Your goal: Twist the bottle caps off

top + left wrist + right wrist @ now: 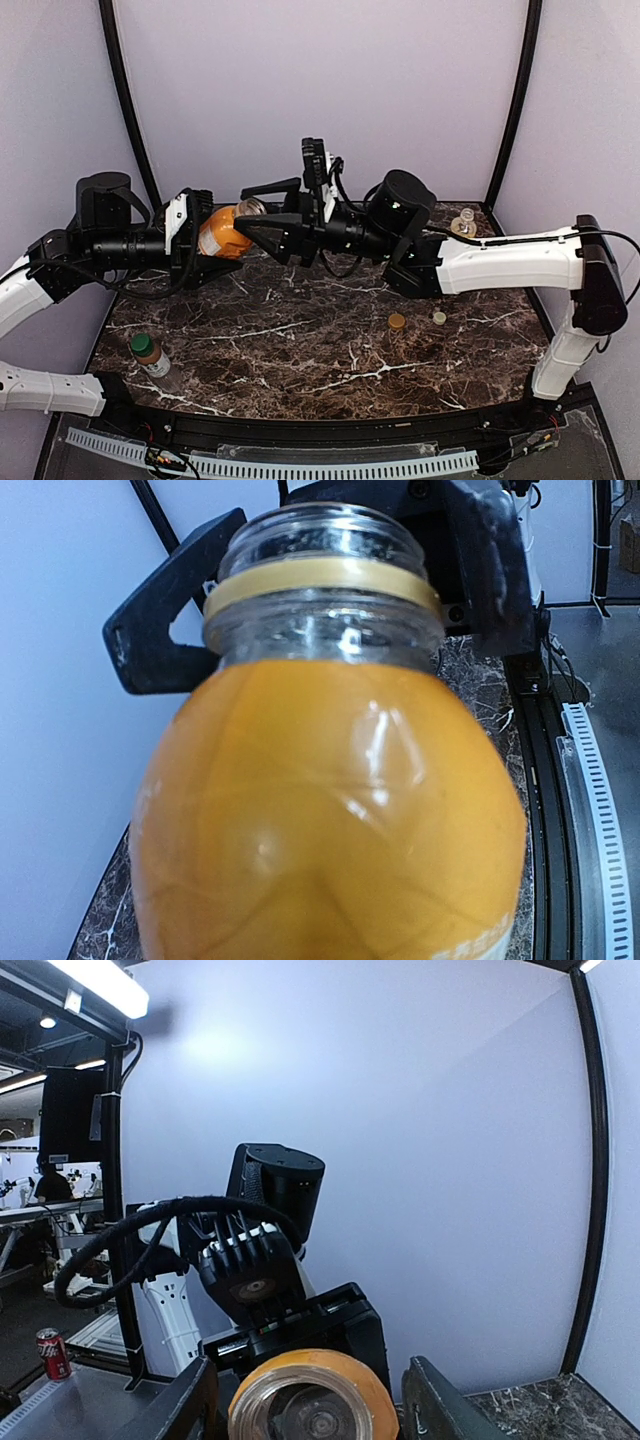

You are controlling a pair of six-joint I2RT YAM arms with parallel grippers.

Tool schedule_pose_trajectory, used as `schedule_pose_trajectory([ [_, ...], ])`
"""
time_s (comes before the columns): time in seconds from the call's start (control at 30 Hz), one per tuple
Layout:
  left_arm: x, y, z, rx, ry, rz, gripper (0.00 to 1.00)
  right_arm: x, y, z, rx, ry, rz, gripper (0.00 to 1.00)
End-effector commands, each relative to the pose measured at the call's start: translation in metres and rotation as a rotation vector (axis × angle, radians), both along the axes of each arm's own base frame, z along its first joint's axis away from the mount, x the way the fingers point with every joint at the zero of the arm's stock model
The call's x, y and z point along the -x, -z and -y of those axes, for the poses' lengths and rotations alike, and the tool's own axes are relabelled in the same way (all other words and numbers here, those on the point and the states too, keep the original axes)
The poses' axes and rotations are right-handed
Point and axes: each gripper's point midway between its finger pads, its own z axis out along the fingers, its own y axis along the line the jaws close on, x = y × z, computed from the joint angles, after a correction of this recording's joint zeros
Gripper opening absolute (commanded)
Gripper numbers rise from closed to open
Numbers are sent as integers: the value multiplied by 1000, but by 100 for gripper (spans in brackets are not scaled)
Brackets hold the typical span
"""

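Note:
My left gripper (203,236) is shut on the short orange bottle (223,232) and holds it on its side above the table's back left, neck pointing right. The bottle fills the left wrist view (330,820) and hides my own fingers; its mouth (322,540) is open, with no cap on it. My right gripper (258,214) is open, one finger on each side of the bottle's neck, not touching. The right wrist view shows the mouth (305,1405) between the fingers (438,1405). The yellow-labelled bottle (151,357), green-capped, stands front left. The small clear bottle (463,222) stands back right.
An orange cap (397,321) and a small pale cap (439,318) lie loose on the dark marble table (300,350) right of centre. Pale walls close in the back and sides. A black rail (320,430) runs along the near edge.

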Motion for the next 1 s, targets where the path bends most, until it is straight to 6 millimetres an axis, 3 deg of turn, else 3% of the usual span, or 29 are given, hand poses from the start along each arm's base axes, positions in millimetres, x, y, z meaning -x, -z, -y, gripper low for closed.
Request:
schedule_pose_trajectory([
  [0.0,4,-13,-2,31,8,16,22,2,-11,-3,-23,-6,-3,58],
  [0.13,4,-13,-3,31,6,18,21,0,-10,-3,-15,5,-5,37],
  [0.27,4,-13,-4,30,5,20,24,-3,-11,-2,0,28,-8,5],
  [0.3,4,-12,-4,28,1,21,31,-4,-10,-1,6,38,-7,1],
  [0.33,3,-11,-5,26,-7,20,69,-5,-11,1,11,53,-6,0],
  [0.4,-3,-10,-8,28,-49,26,95,-11,-11,6,31,107,3,0],
  [0.53,-14,-5,-15,6,-115,64,99,-52,1,26,146,364,-16,0],
  [0.63,-16,-3,-18,-3,-134,75,99,-108,35,59,317,659,-71,0],
  [0.77,-17,-2,-23,-5,-153,85,99,-172,94,132,488,994,-164,0],
  [0.87,-19,-1,-27,-4,-172,85,99,-201,137,184,546,1120,-273,0],
  [0.97,-22,1,-34,1,-200,77,100,-220,166,221,583,1194,-320,0],
])
